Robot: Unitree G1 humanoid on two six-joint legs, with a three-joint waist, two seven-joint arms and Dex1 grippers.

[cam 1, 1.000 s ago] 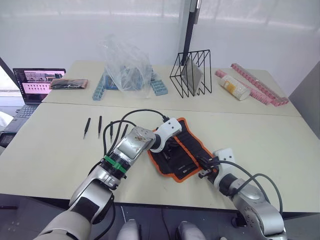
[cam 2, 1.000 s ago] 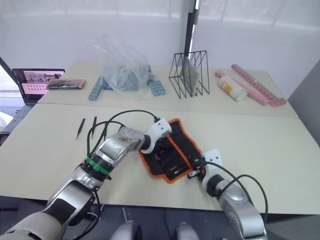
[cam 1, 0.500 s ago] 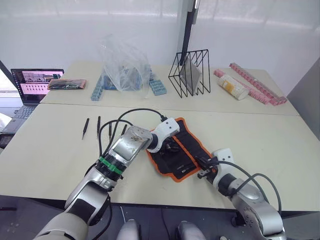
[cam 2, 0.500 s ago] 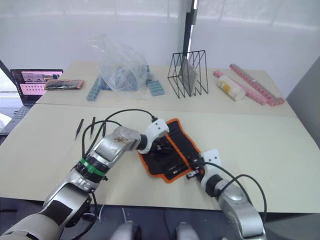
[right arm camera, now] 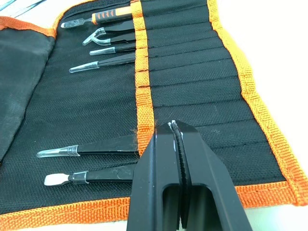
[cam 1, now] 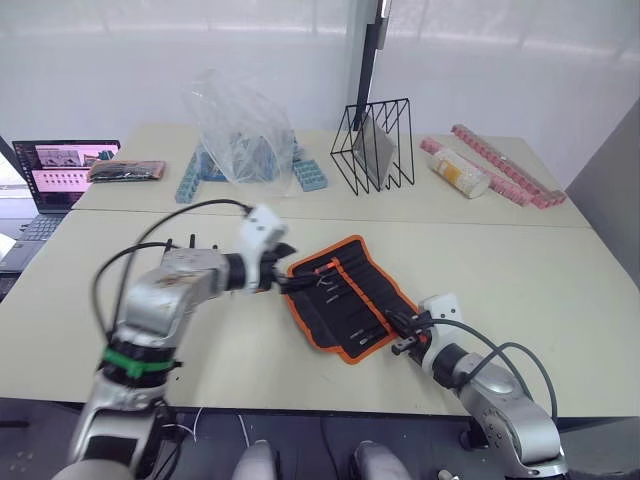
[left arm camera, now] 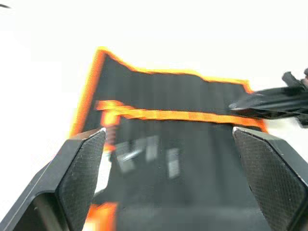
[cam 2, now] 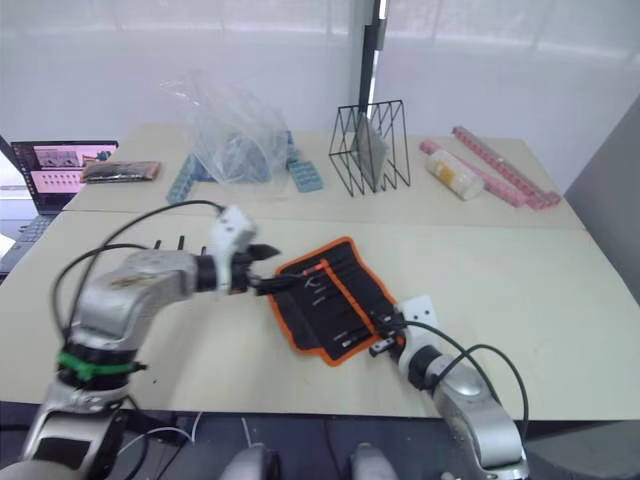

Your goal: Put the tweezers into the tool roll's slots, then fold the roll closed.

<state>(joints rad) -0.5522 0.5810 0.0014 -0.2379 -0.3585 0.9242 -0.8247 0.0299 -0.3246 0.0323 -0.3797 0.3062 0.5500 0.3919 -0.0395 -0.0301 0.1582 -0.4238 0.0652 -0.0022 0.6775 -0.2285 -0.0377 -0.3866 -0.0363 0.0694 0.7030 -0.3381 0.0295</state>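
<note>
My left gripper point(left arm camera: 168, 144) has drawn back, released — right gripper point(right arm camera: 175, 139) clenched, pinning the black orange-trimmed fabric tool roll point(cam 1: 340, 295) flat.

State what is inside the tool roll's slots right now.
The open tool roll holds six tools, handles tucked in the slots and tips showing. The slots hide the handles; several slots look empty.

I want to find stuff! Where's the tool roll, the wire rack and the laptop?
tool roll point(cam 1: 345, 300), left eye view, on its black inner face.
wire rack point(cam 1: 372, 146), left eye view, on its black frame.
laptop point(cam 1: 66, 166), left eye view, on its screen.
</note>
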